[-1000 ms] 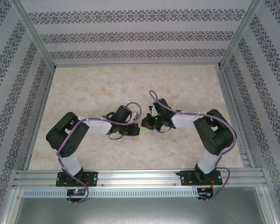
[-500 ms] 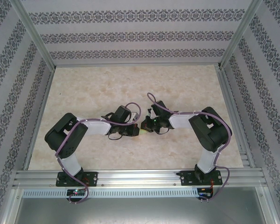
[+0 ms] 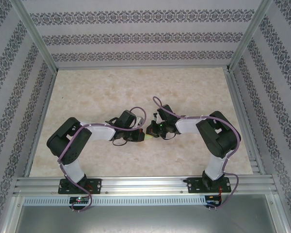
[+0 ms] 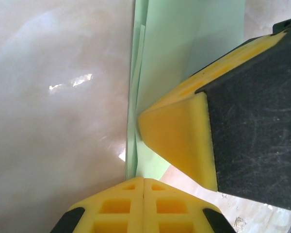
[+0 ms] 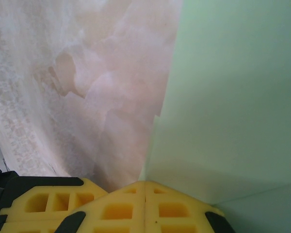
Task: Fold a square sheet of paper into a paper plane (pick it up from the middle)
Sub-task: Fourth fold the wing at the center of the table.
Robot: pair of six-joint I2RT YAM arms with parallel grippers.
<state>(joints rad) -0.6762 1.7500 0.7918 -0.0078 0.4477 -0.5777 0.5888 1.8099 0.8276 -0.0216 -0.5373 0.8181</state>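
The left jaws are pressed together, pinching the layered edge of the pale green sheet of paper (image 4: 194, 48). The right jaws are likewise pressed together, pinching its other side. The sheet sits mid-way across the bench (image 3: 102, 92), and a yellow right fingertip (image 4: 174, 141) touches its face.

A robot lab test cell: aluminium frame (image 3: 145, 183), patterned walls (image 3: 145, 34), marble-look tabletop (image 3: 111, 87).

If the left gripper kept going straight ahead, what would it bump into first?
The folded green paper: the left gripper, shut, pinches its edge, and it runs straight ahead. The right gripper has a yellow fingertip just right of that line, probably next, though depth is unclear.
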